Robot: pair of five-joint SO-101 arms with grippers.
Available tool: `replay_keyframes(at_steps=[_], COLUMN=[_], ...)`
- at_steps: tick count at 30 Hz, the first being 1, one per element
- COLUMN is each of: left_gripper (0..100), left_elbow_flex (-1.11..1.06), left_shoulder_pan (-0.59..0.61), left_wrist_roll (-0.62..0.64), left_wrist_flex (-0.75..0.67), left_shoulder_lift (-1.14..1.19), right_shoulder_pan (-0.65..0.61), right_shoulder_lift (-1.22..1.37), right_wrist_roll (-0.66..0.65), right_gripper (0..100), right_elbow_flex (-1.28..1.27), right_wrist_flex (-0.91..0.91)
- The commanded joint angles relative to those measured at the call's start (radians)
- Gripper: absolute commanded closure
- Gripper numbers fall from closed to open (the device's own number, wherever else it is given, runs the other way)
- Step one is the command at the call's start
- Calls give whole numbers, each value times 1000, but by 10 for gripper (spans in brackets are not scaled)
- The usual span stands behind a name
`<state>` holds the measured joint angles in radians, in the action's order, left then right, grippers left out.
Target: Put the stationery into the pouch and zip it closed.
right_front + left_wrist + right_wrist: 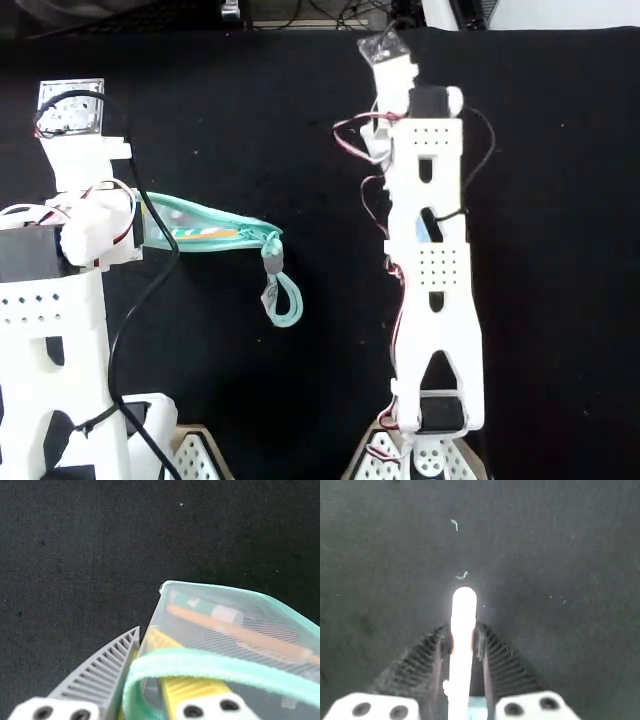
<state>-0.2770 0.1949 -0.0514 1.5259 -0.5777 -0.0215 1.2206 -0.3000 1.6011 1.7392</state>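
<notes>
Two arms, one pouch. We see the left gripper (145, 632) clamped on the end of the mint mesh pouch (215, 232), left of centre in the high view, with one orange pencil (240, 636) inside. The right gripper (461, 629), at upper centre, pinches one white stick (464, 600). We judge loading is under way. Next, the stick must reach the pouch's mouth.

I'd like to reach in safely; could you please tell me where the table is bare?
Bare cloth: outside the right arm and between both arms beyond the pouch. Crowded: the left claw gripping the pouch, and its strap. The right claw holds a white stick.
</notes>
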Motion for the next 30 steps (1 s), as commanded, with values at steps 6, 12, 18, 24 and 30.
replay_keyframes(at_steps=[6,12,18,24,30], left_gripper=[970,970,970,970,970], left_elbow_flex=[-35,-35,-35,-35,-35], left_shoulder_pan=[2,2,1,2,2], left_wrist_roll=[-8,-8,-8,-8,-8], left_wrist_flex=[-11,-11,-11,-11,-11], left_shoulder_lift=[17,17,17,17,17], right_shoulder_pan=[34,75,61,-43,-147], right_shoulder_lift=[-199,-404,-756,-1135,-1480], right_wrist_roll=[0,2,-2,20,63], right_gripper=[986,986,986,986,986], right_elbow_flex=[24,-214,-568,-1032,-1831], right_wrist_flex=[32,32,29,-5,-359])
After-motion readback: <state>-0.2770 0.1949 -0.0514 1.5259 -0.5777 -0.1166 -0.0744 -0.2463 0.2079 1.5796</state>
